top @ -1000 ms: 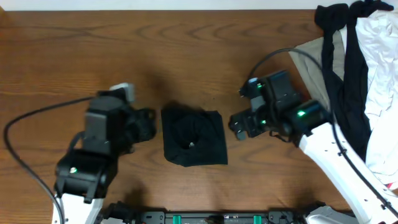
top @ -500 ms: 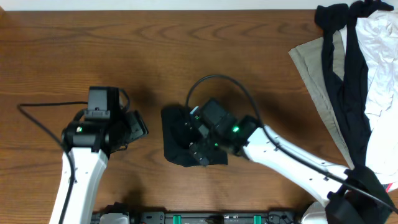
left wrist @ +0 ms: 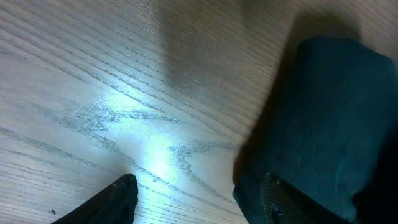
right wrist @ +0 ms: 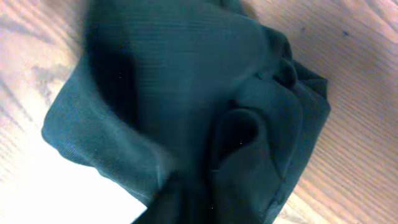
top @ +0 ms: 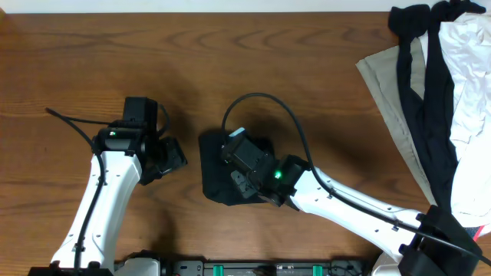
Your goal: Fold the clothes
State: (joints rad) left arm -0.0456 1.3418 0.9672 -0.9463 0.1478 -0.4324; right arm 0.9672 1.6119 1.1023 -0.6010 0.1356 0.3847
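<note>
The clothes [top: 217, 192], a black T-shirt folded into a small square, lie at the middle of the wooden table. My right gripper [top: 242, 178] sits on top of them and hides most of the fold. In the right wrist view the black fabric [right wrist: 186, 81] fills the frame and bunches into my right gripper [right wrist: 186, 208], which is shut on it. My left gripper [top: 175, 153] stands open just left of the shirt. In the left wrist view my left gripper [left wrist: 199, 205] has bare wood between its fingers, and its right finger [left wrist: 277, 202] is at the shirt's [left wrist: 329, 118] edge.
A heap of other garments lies at the far right: a beige one [top: 387, 84], a white one [top: 472, 61] and black pieces [top: 433, 100] draped over them. The right arm [top: 360, 211] stretches across the front right of the table [top: 92, 61].
My right arm has swung left from beside the shirt onto it, and its jaws have gone from wide open to shut. My left gripper has drawn slightly left and opened wider.
</note>
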